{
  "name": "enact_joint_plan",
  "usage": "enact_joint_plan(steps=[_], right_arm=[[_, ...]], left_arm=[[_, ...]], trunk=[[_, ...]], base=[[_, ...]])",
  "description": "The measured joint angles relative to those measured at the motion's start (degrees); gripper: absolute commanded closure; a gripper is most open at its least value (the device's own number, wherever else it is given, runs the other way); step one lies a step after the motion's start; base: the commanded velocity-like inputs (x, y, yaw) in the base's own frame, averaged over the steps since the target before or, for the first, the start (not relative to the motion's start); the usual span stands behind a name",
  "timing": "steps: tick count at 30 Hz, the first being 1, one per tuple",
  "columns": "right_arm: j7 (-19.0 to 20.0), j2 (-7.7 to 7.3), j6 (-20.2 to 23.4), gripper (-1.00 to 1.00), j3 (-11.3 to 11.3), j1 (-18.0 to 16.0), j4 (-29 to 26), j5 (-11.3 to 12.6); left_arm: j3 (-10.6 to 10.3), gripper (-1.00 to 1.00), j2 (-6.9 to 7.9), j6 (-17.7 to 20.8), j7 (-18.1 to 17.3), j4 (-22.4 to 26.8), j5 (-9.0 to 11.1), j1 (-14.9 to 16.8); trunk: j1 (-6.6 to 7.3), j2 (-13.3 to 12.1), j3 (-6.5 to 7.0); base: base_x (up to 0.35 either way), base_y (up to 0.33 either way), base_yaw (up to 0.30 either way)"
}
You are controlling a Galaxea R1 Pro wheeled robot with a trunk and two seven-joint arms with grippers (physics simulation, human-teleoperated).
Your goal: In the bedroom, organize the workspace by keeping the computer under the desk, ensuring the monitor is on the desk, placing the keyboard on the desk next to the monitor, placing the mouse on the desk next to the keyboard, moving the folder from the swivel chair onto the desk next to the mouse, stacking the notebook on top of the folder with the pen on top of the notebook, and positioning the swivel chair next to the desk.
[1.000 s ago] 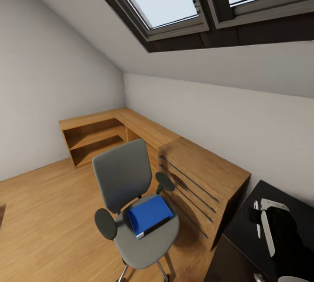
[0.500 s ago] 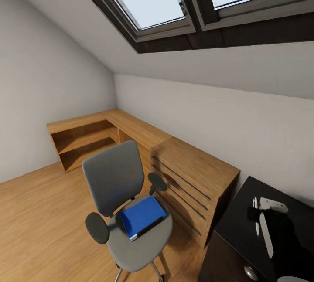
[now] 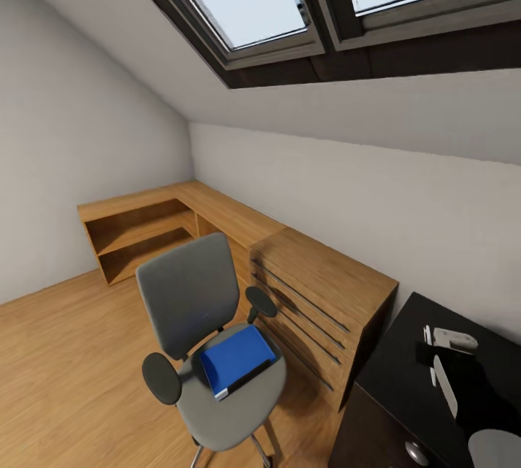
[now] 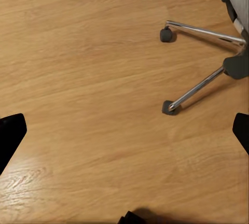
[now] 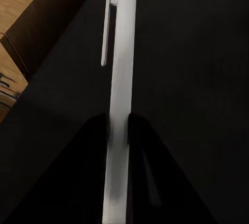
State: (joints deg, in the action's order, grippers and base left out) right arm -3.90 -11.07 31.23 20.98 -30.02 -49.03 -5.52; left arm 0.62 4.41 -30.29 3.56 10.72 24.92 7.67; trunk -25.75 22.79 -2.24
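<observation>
The swivel chair point(image 3: 195, 309), grey with black armrests, stands on the wood floor beside the oak shelving. A bright blue folder point(image 3: 235, 359) lies flat on its seat. The black desk point(image 3: 394, 381) fills the lower right corner. In the right wrist view my right gripper point(image 5: 118, 125) has its dark fingers closed on a slim white pen point(image 5: 120, 79) with a clip, held over the desk top; that pen point(image 3: 443, 388) is a white strip in the head view. My left gripper point(image 4: 124, 136) hangs open over the floor near the chair's chrome base point(image 4: 199, 84). Monitor, keyboard, notebook and computer are out of view.
A low L-shaped oak shelving unit point(image 3: 289, 265) runs along the wall behind the chair and meets an oak cabinet. The small white-grey shape over the desk is part of my right gripper. Skylights sit in the sloped ceiling. Wood floor point(image 3: 65, 367) stretches left of the chair.
The head camera swung between one second ago and half a second ago, shifting the whole picture left, then held still. A grey arm part has come up into the lower right corner.
</observation>
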Motion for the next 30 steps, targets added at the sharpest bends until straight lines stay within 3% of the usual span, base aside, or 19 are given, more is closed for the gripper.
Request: enact_joint_plan(steps=[7, 10, 12, 17, 30], right_arm=[[0.3, -0.3, -0.7, 1.0, -0.1, -1.5, 3.4, -0.1], [0.3, -0.54, -0.9, 1.0, -0.1, -5.2, 7.9, -0.1], [0.3, -1.87, -2.7, 1.0, -0.2, -11.7, 18.0, -0.2], [0.2, -4.02, -7.1, 1.0, -0.2, -19.5, 32.1, -0.2], [0.2, -3.89, -7.8, 1.0, 0.1, -20.9, 35.3, 0.0]], left_arm=[[0.0, -1.0, -0.08, 0.0, 0.0, 0.0, 0.0, 0.0], [0.0, -1.0, -0.09, 0.0, 0.0, 0.0, 0.0, 0.0], [0.0, -1.0, -0.09, 0.0, 0.0, 0.0, 0.0, 0.0], [0.2, -1.0, -0.03, 0.0, 0.0, 0.1, 0.0, 0.0], [1.7, -1.0, 0.19, -0.1, 0.1, 0.1, 0.8, 0.0]], trunk=[[0.0, 0.0, 0.0], [0.0, 0.0, 0.0], [-0.01, 0.0, 0.01], [0.0, 0.0, 0.0], [-2.86, 5.2, -2.35]], base=[[0.0, 0.0, 0.0], [0.0, 0.0, 0.0], [0.0, 0.0, 0.0], [0.0, 0.0, 0.0], [0.0, 0.0, 0.0]])
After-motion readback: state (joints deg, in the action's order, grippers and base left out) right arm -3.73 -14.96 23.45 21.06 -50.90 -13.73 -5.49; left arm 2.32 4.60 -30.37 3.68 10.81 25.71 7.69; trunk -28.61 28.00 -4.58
